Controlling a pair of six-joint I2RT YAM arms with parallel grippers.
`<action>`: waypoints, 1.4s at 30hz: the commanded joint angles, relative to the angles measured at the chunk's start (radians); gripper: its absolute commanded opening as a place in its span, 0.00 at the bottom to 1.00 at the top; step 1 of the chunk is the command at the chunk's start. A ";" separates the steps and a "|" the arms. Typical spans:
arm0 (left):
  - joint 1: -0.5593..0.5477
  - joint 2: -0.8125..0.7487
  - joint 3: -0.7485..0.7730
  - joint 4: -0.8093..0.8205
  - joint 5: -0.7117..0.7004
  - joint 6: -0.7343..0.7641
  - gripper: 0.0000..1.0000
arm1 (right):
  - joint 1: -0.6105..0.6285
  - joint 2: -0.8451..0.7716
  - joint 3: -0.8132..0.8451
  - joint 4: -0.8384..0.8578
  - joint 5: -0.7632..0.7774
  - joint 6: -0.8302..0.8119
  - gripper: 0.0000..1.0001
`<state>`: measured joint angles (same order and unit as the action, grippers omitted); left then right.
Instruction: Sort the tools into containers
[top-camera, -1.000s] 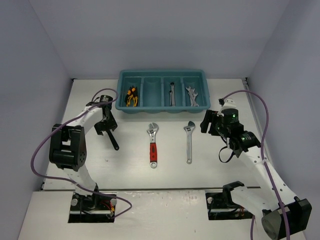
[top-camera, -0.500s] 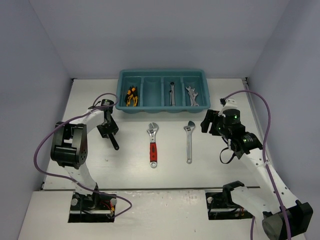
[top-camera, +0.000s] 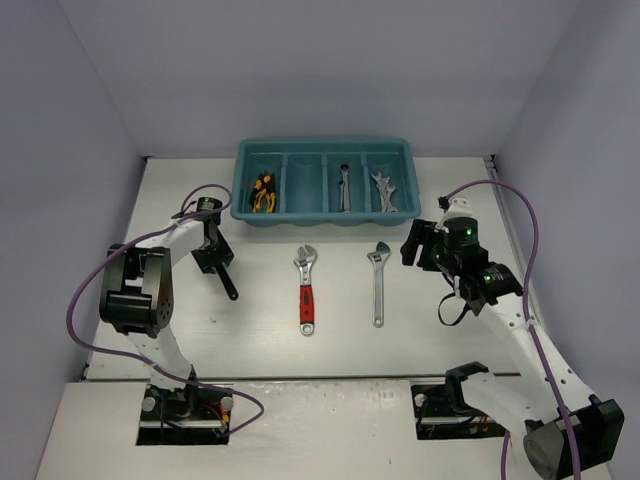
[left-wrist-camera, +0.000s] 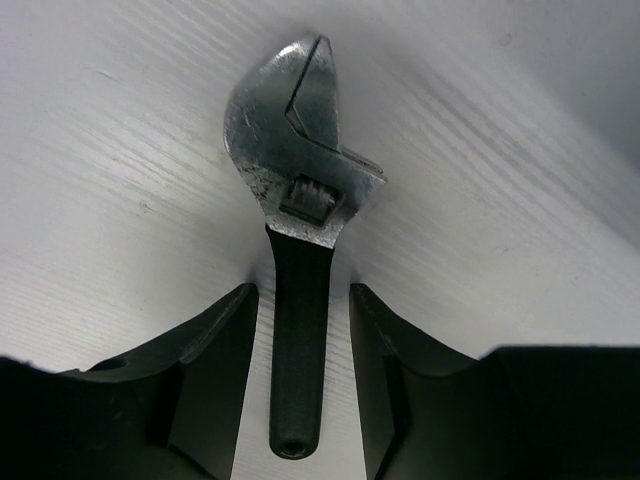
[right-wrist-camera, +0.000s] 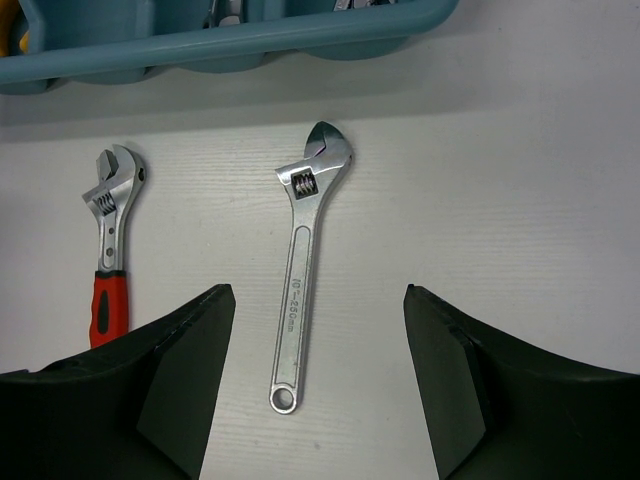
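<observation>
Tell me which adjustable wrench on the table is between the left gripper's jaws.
The black-handled wrench, straddled by the left gripper; the red-handled wrench and all-silver wrench lie free mid-table.

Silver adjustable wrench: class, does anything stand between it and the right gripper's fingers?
Nothing visible does. The silver adjustable wrench lies alone on bare table ahead of the open fingers of the right gripper; the red-handled wrench lies well apart.

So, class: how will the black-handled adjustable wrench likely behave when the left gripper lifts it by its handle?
Probably stiff: the black-handled wrench looks like solid metal. Likely head-heavy: its steel head is bulkier than the slim handle that the left gripper straddles, so it may tip head-down. The smooth, rounded handle might twist between the fingers.
</observation>
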<state>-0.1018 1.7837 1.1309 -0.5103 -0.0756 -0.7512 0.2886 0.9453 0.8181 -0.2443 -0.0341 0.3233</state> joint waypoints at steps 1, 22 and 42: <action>0.034 0.035 -0.022 0.020 -0.022 0.020 0.38 | -0.003 0.007 0.029 0.039 -0.006 -0.004 0.66; 0.032 -0.107 0.001 -0.068 -0.087 0.145 0.00 | -0.003 -0.002 0.030 0.040 -0.003 0.000 0.66; -0.228 -0.173 0.424 -0.180 0.045 0.202 0.00 | -0.003 0.014 0.047 0.037 0.017 0.002 0.66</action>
<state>-0.2249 1.5773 1.3628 -0.7167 -0.0634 -0.5821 0.2886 0.9649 0.8192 -0.2440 -0.0334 0.3237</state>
